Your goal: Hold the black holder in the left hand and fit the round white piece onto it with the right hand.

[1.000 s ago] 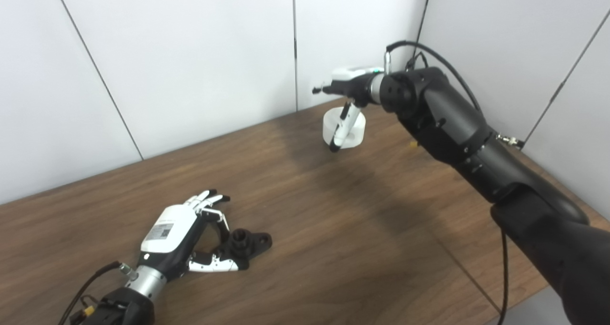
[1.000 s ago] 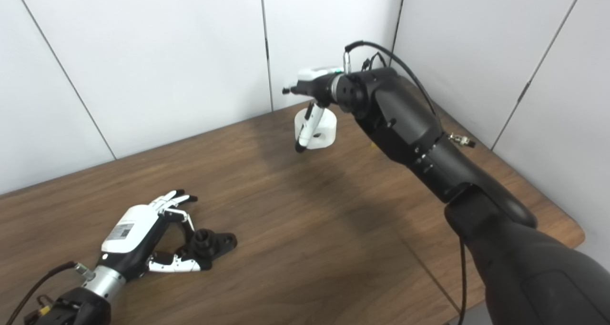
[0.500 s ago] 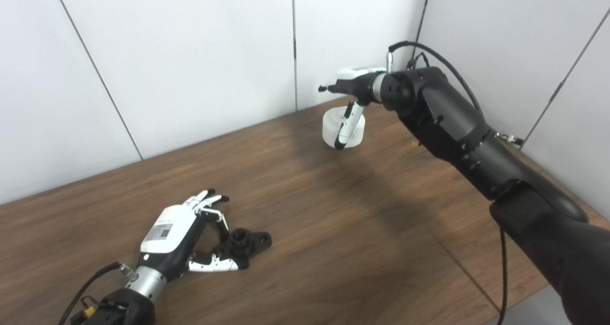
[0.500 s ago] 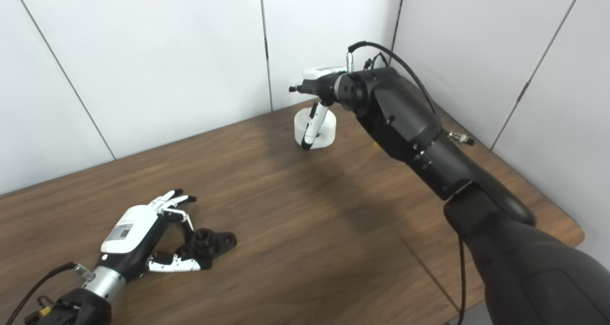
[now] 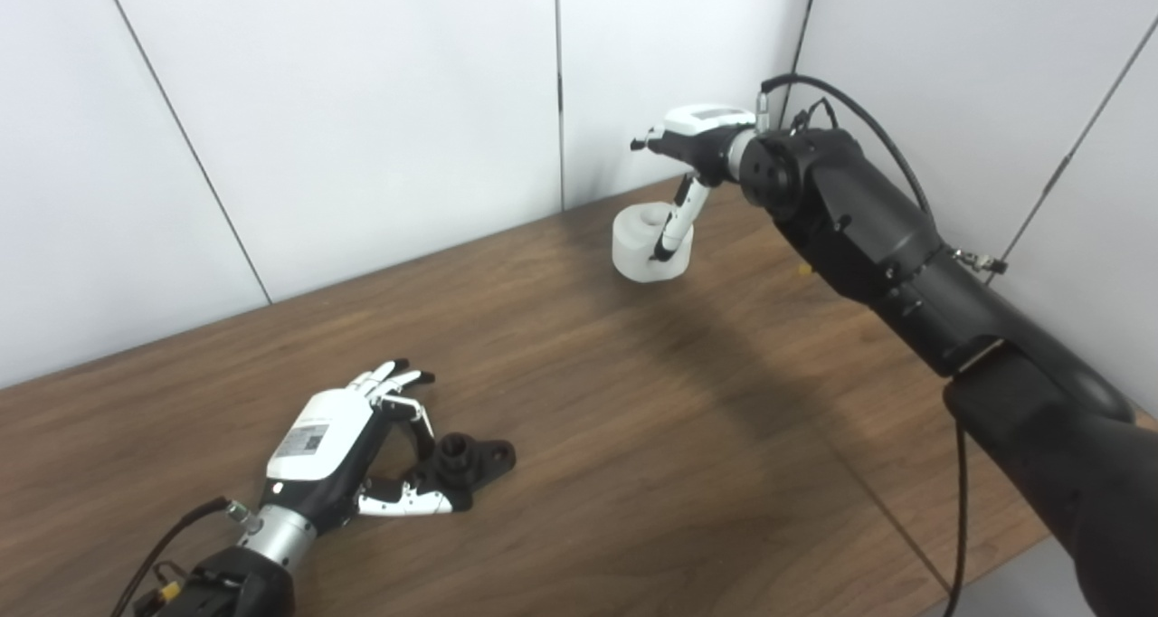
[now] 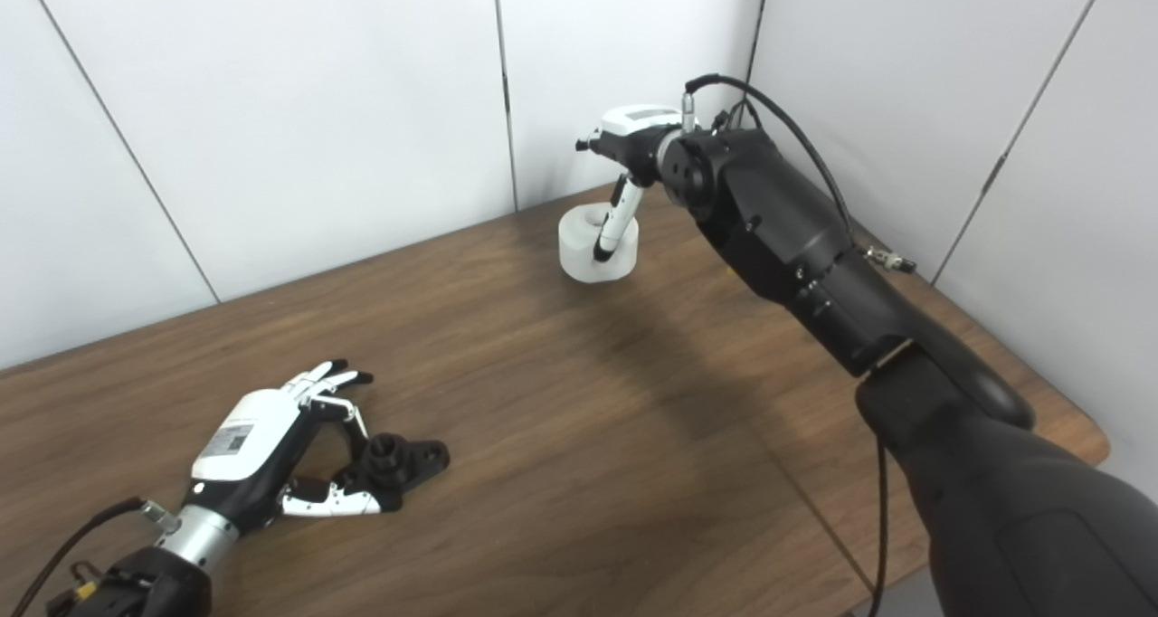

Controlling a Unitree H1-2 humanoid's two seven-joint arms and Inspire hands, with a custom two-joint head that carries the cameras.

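The black holder (image 5: pixel 472 459) lies flat on the wooden table (image 5: pixel 688 436) at the front left. My left hand (image 5: pixel 336 438) rests beside it, open, with the thumb along the holder's near side and one curled finger by its far side; I cannot tell whether they touch it. The round white piece (image 5: pixel 636 253) stands at the back of the table near the wall corner. My right hand (image 5: pixel 695 136) hovers over it, open, fingers stretched to the left. Its thumb (image 6: pixel 615 223) hangs down in front of the white piece (image 6: pixel 577 253).
White wall panels (image 5: pixel 362 128) close the table at the back and right, close behind the white piece. The table's right front corner (image 6: pixel 1090 441) is rounded. A black cable (image 5: pixel 850 110) loops above my right forearm.
My right hand has shifted to the right and slightly back above the white piece; the thumb tip is now higher, still in front of the piece. The left hand and holder are still.
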